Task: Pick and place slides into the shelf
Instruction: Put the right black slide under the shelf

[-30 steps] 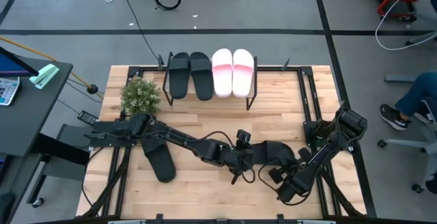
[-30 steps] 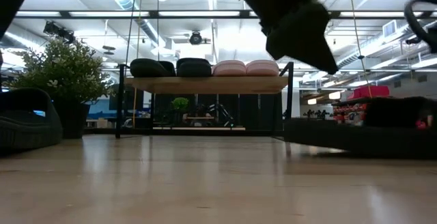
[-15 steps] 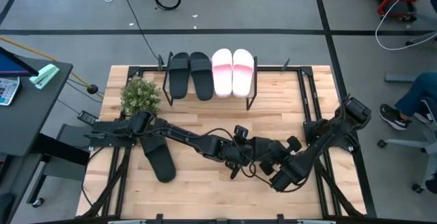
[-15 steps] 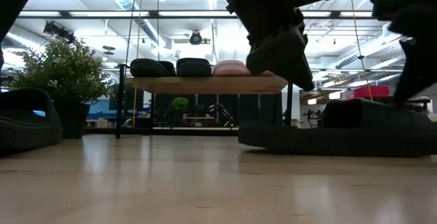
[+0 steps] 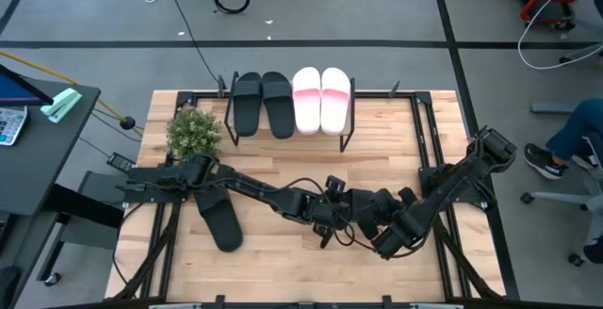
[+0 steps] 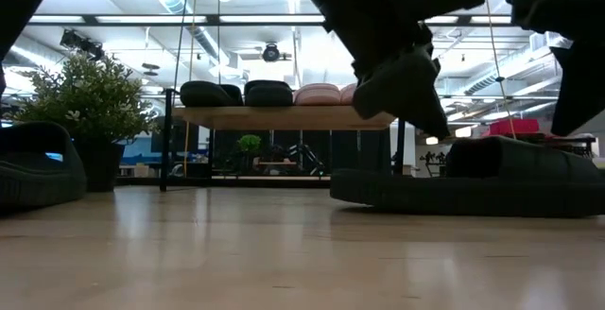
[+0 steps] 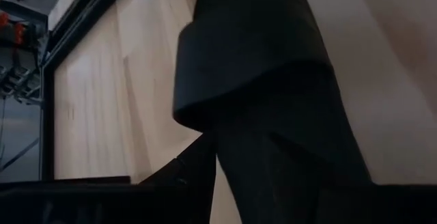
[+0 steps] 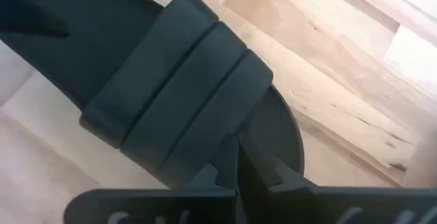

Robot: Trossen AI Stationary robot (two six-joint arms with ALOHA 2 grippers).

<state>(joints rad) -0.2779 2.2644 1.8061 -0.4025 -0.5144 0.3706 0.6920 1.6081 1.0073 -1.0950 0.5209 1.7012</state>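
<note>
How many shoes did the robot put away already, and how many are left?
Four look done: two black slides and two pink slides sit on the shelf. The left gripper and right gripper are both at a third black slide, which is lying flat. One last black slide waits near the plant.

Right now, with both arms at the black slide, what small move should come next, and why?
Probably the left gripper should open wider, come down and grip the black slide: it is still raised, and the slide lies flat on the table, not on the shelf.
</note>
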